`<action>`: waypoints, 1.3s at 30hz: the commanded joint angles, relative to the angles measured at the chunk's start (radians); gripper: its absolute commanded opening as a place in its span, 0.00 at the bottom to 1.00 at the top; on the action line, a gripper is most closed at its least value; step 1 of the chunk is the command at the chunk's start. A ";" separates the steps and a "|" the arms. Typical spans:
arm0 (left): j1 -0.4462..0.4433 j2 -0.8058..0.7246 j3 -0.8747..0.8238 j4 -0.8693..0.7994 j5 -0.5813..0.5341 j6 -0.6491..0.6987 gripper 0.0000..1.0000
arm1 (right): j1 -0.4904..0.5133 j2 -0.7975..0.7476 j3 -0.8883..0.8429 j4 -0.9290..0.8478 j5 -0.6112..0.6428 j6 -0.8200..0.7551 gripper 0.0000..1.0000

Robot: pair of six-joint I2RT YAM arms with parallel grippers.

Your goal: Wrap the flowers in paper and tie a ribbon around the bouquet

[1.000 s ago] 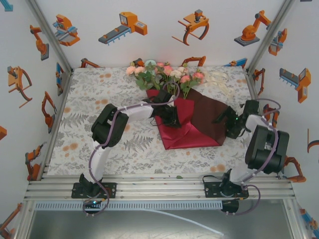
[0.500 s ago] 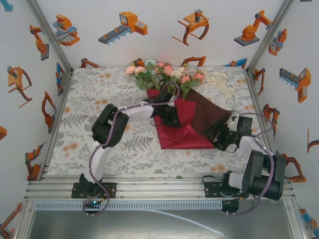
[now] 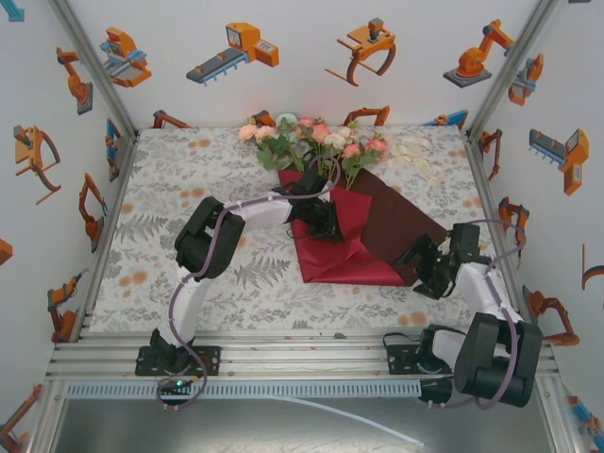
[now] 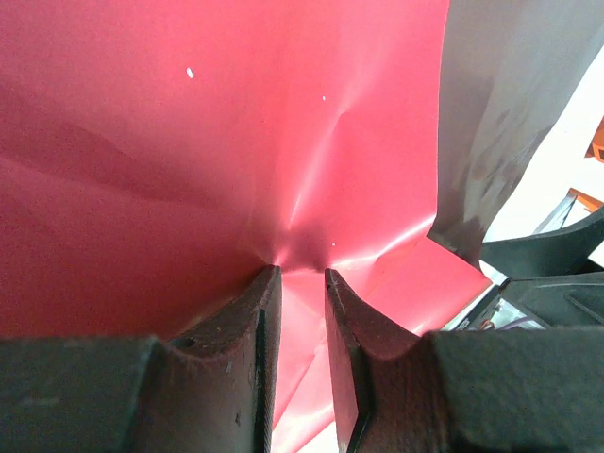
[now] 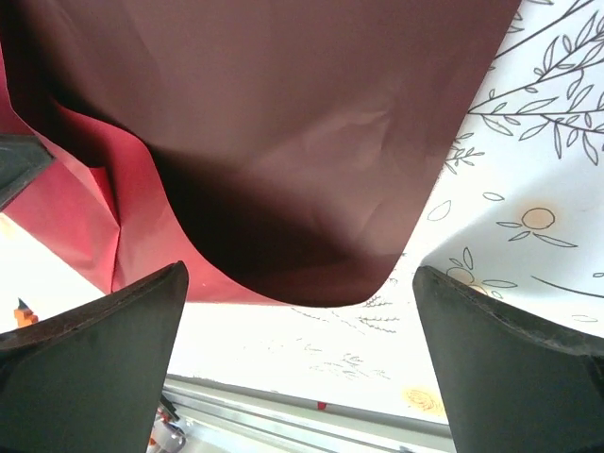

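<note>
Clearly the paper (image 3: 392,226), lying mid-table around the stems of the flowers (image 3: 316,142), is light, thin and crease-prone, so while my left gripper (image 4: 302,278) pinches a red fold in narrow jaws, I judge the wide-open right gripper (image 5: 300,283) should take the curling near-right corner.

Table (image 3: 170,189) (grey-leaf print): red paper (image 3: 349,260) mid-right, flowers (image 3: 311,142) at far edge, ribbon (image 3: 415,151) far right.
</note>
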 commanded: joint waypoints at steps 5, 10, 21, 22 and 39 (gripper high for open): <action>0.000 0.019 0.027 -0.026 -0.010 0.000 0.29 | 0.008 0.001 -0.103 0.063 -0.151 0.012 0.85; 0.000 0.023 0.047 -0.040 -0.001 0.002 0.29 | 0.019 -0.085 -0.191 0.169 -0.240 0.056 0.87; -0.001 0.035 0.059 -0.047 0.002 -0.002 0.29 | 0.118 -0.345 -0.285 0.292 -0.040 0.207 0.71; 0.000 0.037 0.059 -0.047 0.002 -0.004 0.29 | 0.118 -0.378 -0.275 0.269 -0.027 0.206 0.62; 0.001 0.056 0.039 -0.009 -0.004 -0.034 0.30 | 0.141 -0.370 -0.031 0.149 -0.091 0.097 0.00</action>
